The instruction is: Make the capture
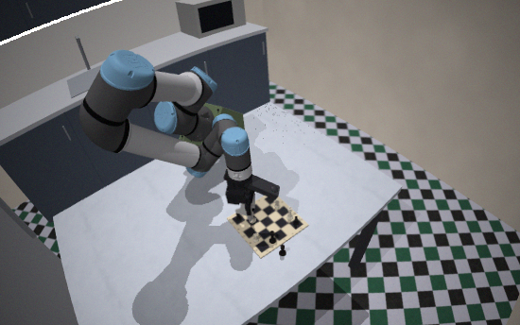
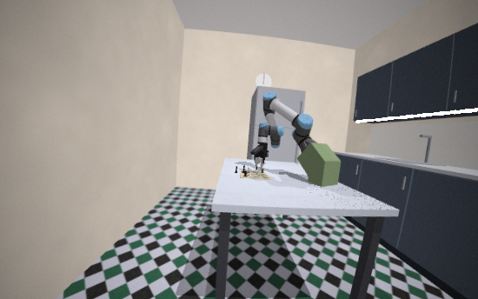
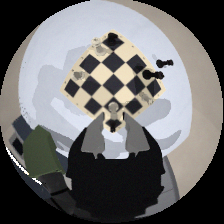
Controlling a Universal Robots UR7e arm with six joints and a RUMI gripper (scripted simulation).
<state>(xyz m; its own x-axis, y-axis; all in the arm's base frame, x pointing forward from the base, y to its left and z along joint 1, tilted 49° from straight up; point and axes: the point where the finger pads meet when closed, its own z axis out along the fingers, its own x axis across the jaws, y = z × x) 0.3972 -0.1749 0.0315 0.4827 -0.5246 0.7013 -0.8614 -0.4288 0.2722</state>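
Note:
My gripper (image 1: 251,212) (image 3: 113,112) is partly open, its fingertips low around a pale white piece (image 1: 252,219) (image 3: 114,107), which stands upright on a dark square near one board corner. A black piece (image 1: 238,217) (image 3: 113,128) is at that corner, partly hidden between the fingers in the wrist view. On the chessboard (image 1: 261,255) are also a black piece (image 1: 272,237) (image 3: 154,74), a black piece (image 1: 296,220) (image 3: 112,37) at another corner, and white pieces (image 1: 290,216) (image 3: 100,49), one more (image 3: 78,75) and another (image 3: 146,97). A black piece (image 1: 283,251) (image 2: 236,169) (image 3: 165,63) stands upright off the board.
The board lies on the white table (image 1: 118,227) (image 2: 261,204). A green block (image 2: 323,167) (image 3: 42,150) is by the arm's base. The table's edge runs beyond the off-board black piece. Kitchen counters stand behind the arm.

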